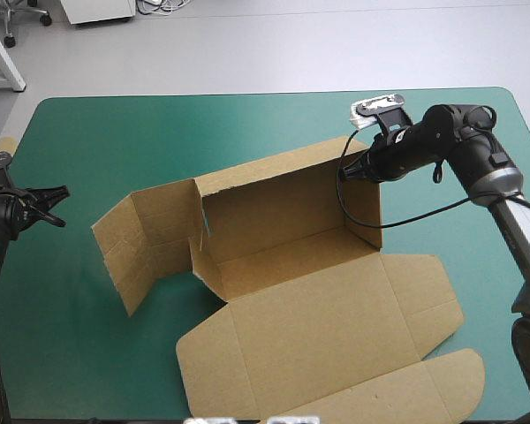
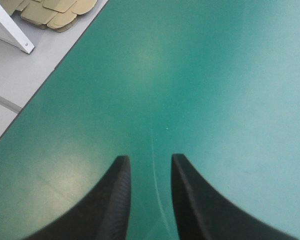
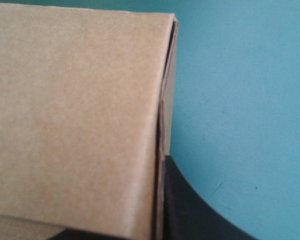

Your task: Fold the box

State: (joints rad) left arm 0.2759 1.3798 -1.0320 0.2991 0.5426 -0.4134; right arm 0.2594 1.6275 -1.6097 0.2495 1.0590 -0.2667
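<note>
The brown box (image 1: 300, 300) sits partly formed in the middle of the teal-green surface (image 1: 88, 353). Its back wall (image 1: 274, 208) stands upright and the right side wall (image 1: 362, 203) is raised against it at the corner. The left side panel (image 1: 137, 243) is swung outward, standing on edge and angled away from the tray. The lid (image 1: 336, 353) lies flat toward the near edge, its rounded flaps spread out. The right gripper (image 1: 353, 170) is clamped on the box at the top of the far right corner, where back wall and side wall meet. In its wrist view the board's edge runs between the two black fingers (image 3: 190, 210) (one shows beside the board, the other only as a dark sliver under it). The left gripper (image 1: 55, 205) hovers near the surface's left edge, well apart from the box. It is released, its fingers standing apart over bare cover. Past the surface's left edge a stack of spare board (image 2: 55, 12) lies on the floor.
</note>
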